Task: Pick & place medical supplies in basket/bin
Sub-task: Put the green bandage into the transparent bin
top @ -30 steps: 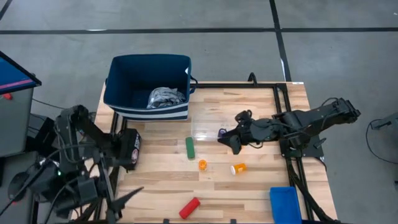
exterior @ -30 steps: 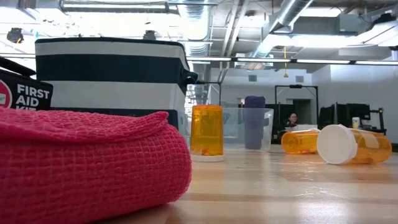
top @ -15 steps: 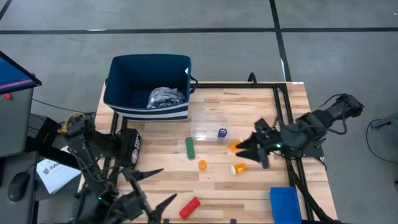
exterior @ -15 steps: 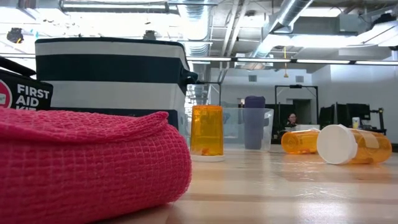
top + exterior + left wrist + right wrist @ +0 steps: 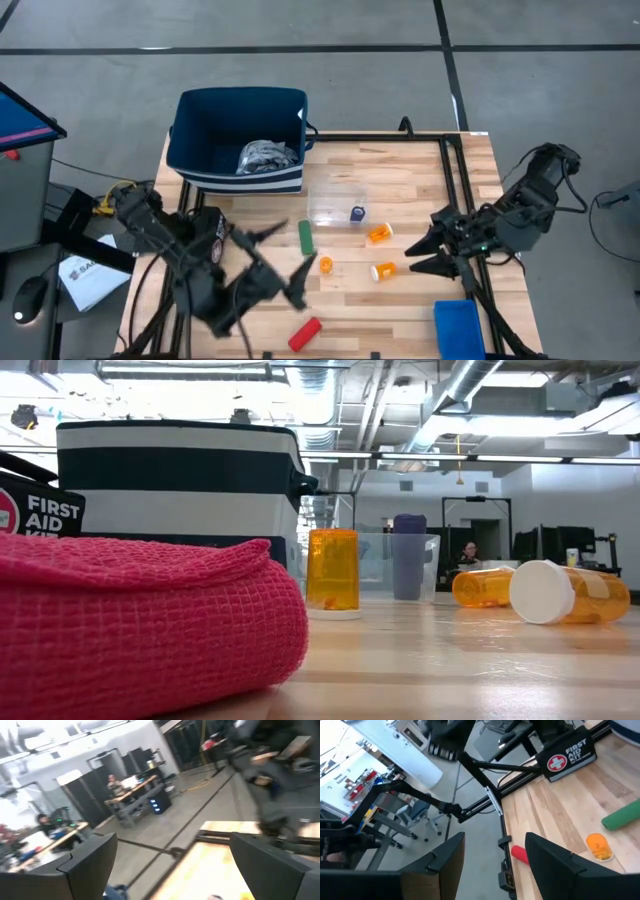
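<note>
Wooden table (image 5: 420, 180) holds scattered orange pill bottles (image 5: 379, 234) mid-table. Both end effectors, left (image 5: 278, 262) and right (image 5: 430, 252), are empty, the left wide open, the right partly open. Lying bottles could roll if nudged.

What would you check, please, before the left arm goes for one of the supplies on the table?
1. Left gripper open and empty: ok.
2. Right gripper open, empty, off near the table's right edge, clear of the left arm: ok.
3. Upright orange pill bottle well below the left fingertips, free to grasp: ok.
4. Green cylinder lying close by, risk of a knock: not ok.
5. Navy basket open, with room beside the cloth bundle: ok.
6. Left gripper high above the table: ok.
</note>
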